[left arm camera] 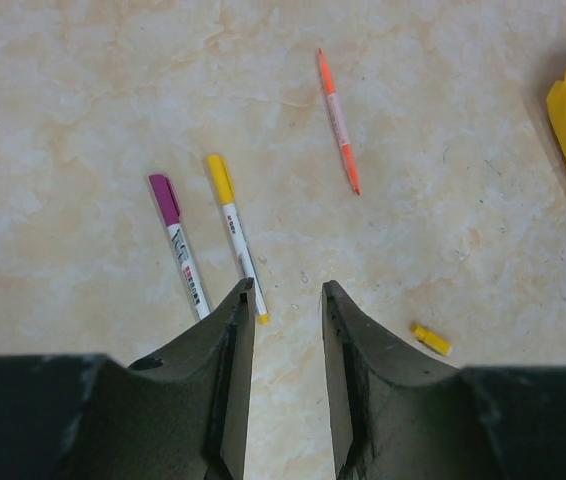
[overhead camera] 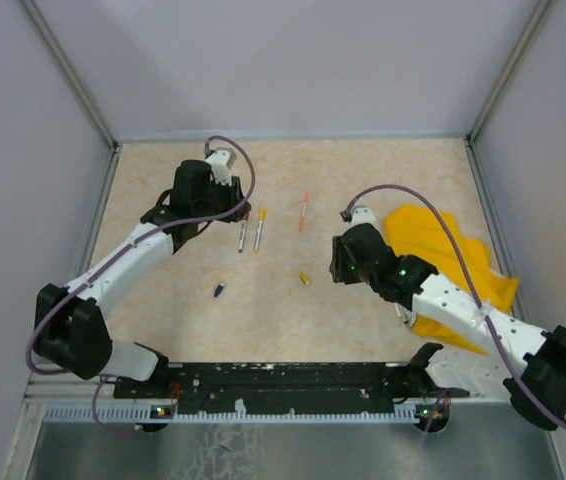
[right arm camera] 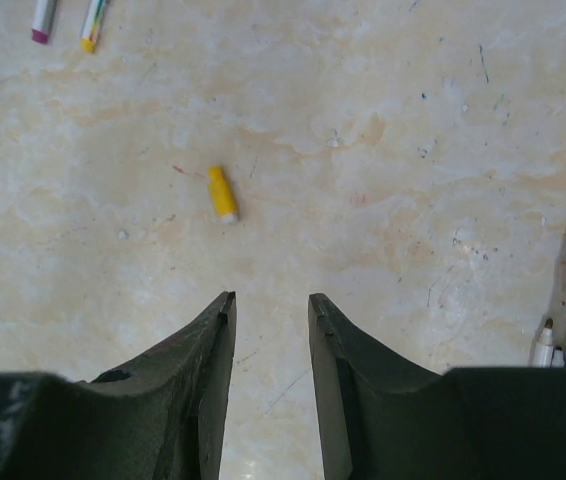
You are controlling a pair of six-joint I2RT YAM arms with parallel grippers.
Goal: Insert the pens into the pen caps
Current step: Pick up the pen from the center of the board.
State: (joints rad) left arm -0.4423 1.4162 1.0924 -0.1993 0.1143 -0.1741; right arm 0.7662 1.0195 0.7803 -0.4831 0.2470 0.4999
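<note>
Left tool [left arm camera: 287,288] parted; yellow pen [left arm camera: 237,240] points cap-end away.

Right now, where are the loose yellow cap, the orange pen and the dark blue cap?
loose yellow cap [right arm camera: 222,193]: right wrist view, middle of its body.
orange pen [left arm camera: 338,120]: left wrist view, mid-barrel.
dark blue cap [overhead camera: 219,291]: top external view, its centre.

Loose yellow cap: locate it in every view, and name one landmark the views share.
Top external: the loose yellow cap lies mid-table, below the pens.
Left wrist: the cap is at lower right.
Right wrist: the cap is left of centre.
Shared landmark: the yellow-capped pen.
</note>
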